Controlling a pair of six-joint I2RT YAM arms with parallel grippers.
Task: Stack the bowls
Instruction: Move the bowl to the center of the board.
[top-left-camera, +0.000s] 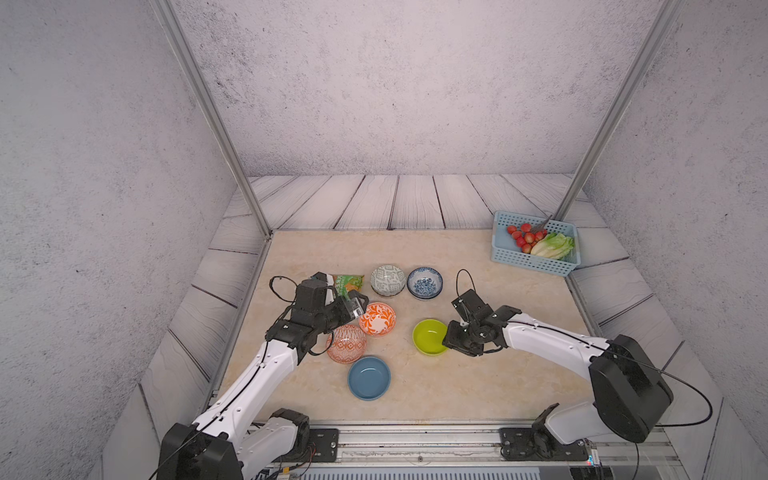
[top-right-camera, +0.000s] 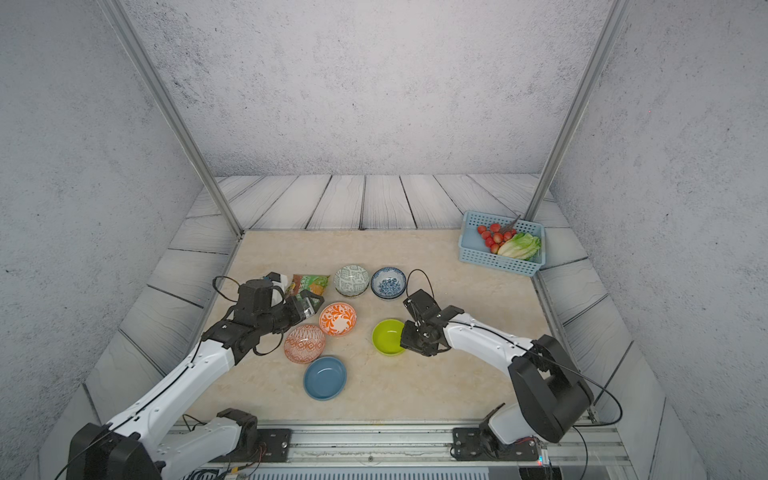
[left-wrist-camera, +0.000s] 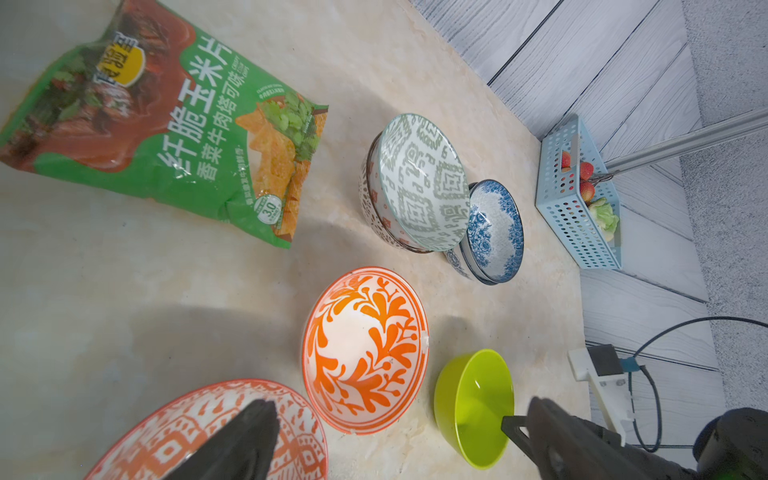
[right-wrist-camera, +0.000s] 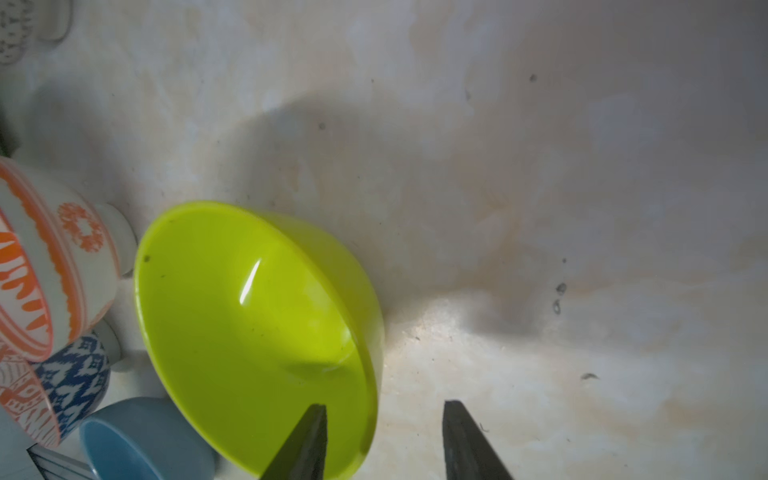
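**Lime bowl's rim sits between the right fingers**

Beige marble tabletop (top-left-camera: 478, 395), boxed in by grey textured walls, carries the bowls in a loose cluster left of centre. At the back of the cluster the grey-green patterned bowl (top-left-camera: 387, 280) sits nested in a white bowl with dark marks (left-wrist-camera: 371, 208). Just beside it stand the blue-floral bowls (top-left-camera: 424, 283), which the left wrist view shows as two, one inside the other. Nearer the robot, the orange leaf-patterned bowl (top-left-camera: 377, 319) and the orange diamond-patterned bowl (top-left-camera: 347, 344) stand side by side, with the plain blue bowl (top-left-camera: 369, 377) just in front. The lime bowl (top-left-camera: 430, 336) stands alone to their right, upright on the tabletop.

The right fingers (right-wrist-camera: 307, 440) straddle the lime bowl's rim on the right arm's side. One hangs inside the bowl and the other outside, partly spread, with a gap on each side of the wall, so nothing is clamped. Both left fingers show in the left wrist view, one over the diamond-patterned bowl and the other by the lime bowl; they stand wide and hold nothing.

A green snack packet (top-left-camera: 351, 282) lies flat behind the left wrist. A light blue basket (top-left-camera: 532, 264) with red fruit and lettuce sits in the far right corner.
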